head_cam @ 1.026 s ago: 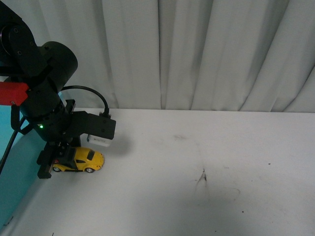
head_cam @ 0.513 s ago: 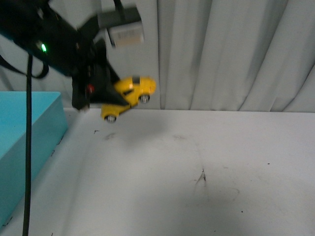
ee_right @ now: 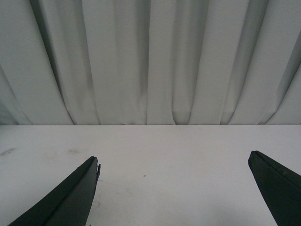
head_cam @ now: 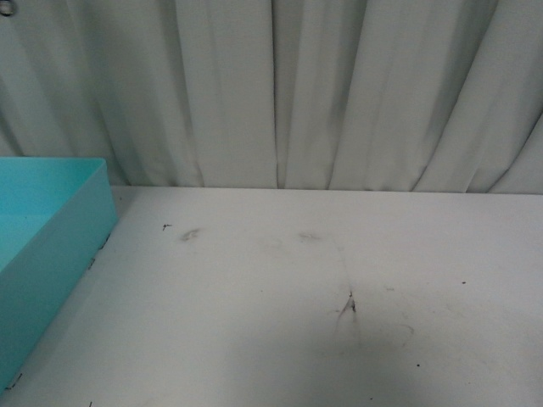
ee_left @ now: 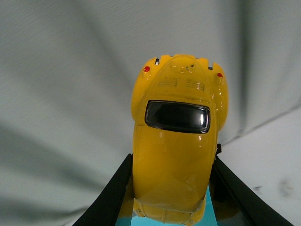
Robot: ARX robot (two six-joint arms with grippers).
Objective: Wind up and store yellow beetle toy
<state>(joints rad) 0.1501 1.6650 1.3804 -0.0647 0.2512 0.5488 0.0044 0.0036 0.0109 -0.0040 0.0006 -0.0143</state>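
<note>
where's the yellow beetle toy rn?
The glossy yellow beetle toy car shows only in the left wrist view, gripped by the left tool, with the pale curtain behind it; it's not in the front view.

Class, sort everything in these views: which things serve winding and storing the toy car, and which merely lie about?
Job: yellow beetle toy; left gripper clamped on it; turquoise box, likely its store.
Lying about: open right gripper; white table; grey curtain.
</note>
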